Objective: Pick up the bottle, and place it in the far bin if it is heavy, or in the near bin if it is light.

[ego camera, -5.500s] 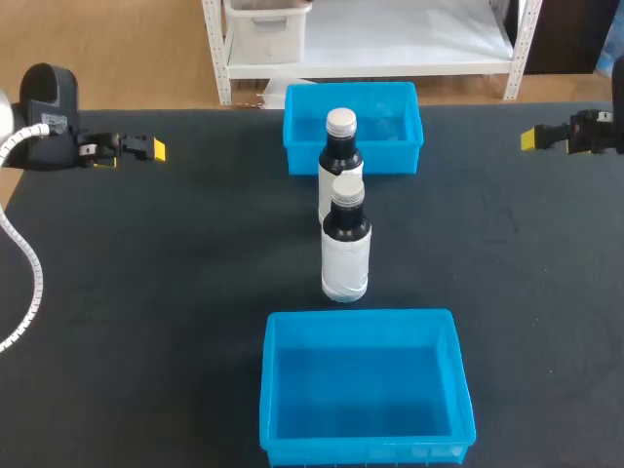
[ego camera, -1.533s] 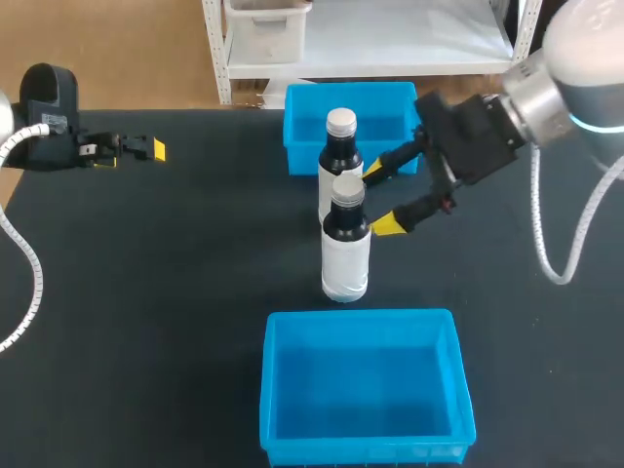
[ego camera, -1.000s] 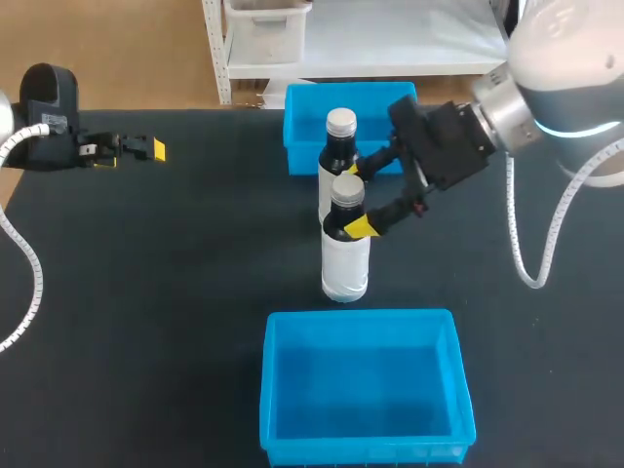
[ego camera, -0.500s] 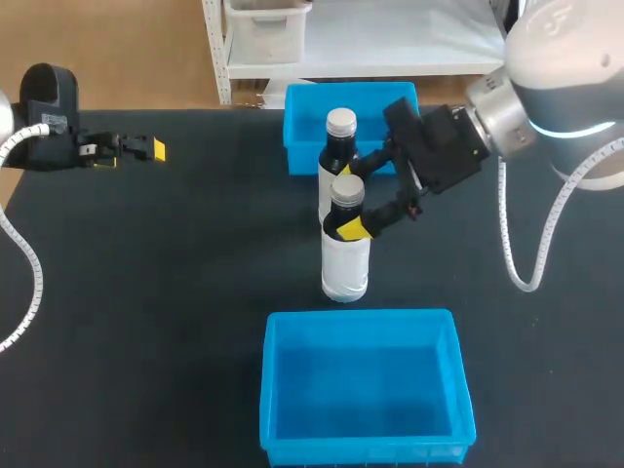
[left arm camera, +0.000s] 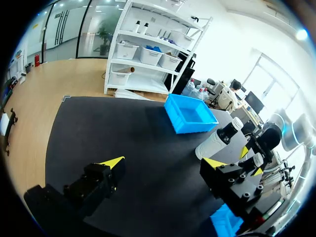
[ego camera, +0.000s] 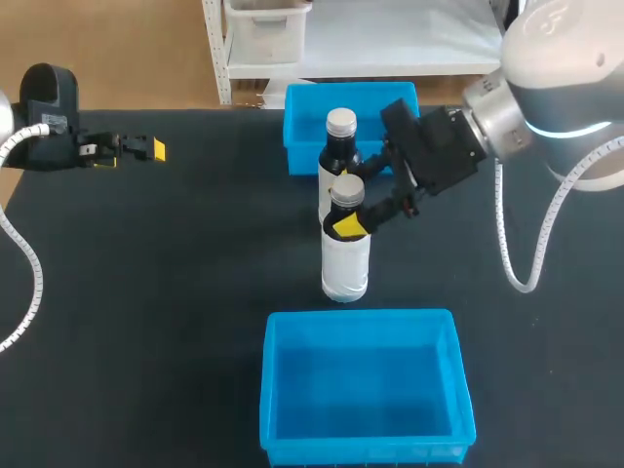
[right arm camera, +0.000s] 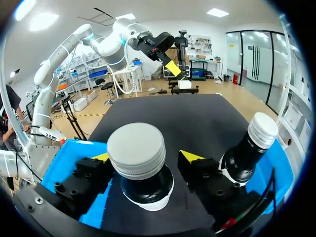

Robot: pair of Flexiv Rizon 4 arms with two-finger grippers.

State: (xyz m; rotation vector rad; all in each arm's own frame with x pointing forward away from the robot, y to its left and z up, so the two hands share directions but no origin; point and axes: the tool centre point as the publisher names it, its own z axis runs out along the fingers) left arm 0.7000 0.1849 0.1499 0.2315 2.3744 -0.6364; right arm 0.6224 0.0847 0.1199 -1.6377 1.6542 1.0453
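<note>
Yellow-tipped right gripper [right arm camera: 145,157] flanks dark neck of near bottle [right arm camera: 146,186]; cap [right arm camera: 137,149] ribbed.

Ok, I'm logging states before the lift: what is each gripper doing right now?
Left gripper: open, holding nothing.
Right gripper: open, one finger on either side of the near bottle at its neck, not visibly clamped.

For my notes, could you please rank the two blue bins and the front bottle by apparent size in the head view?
1. Near blue plastic bin, though nearness may flatter it.
2. Far blue plastic bin.
3. Front dark bottle with white cap.
</note>
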